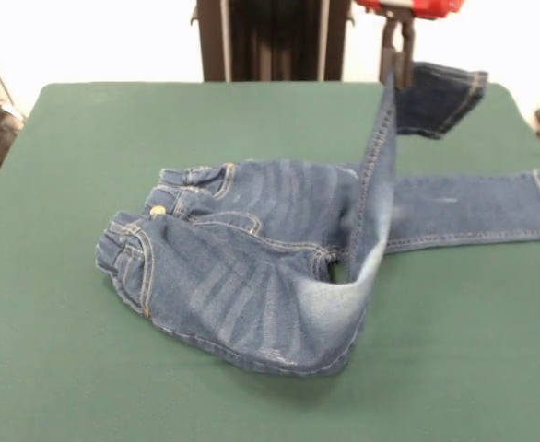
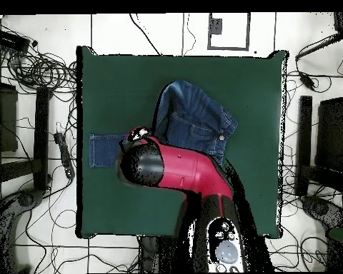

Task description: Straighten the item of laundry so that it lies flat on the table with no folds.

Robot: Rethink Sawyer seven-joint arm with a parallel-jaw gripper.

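We see the gripper (image 1: 398, 57) clamped on one leg of the jeans (image 1: 252, 267), lifting it in a taut strip above the table (image 1: 58, 350), its cuff flopped over beside the gripper. The waistband (image 1: 132, 249) and the other leg lie on the table, that leg stretched flat behind the strip.

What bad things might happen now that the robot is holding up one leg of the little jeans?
The gripper pinches only the edge of the lifted leg, so the jeans might slip free and drop in a crumpled heap. The hem flops over beside the gripper, so a new fold may form there. Pulling further could drag the bunched waistband across the table.
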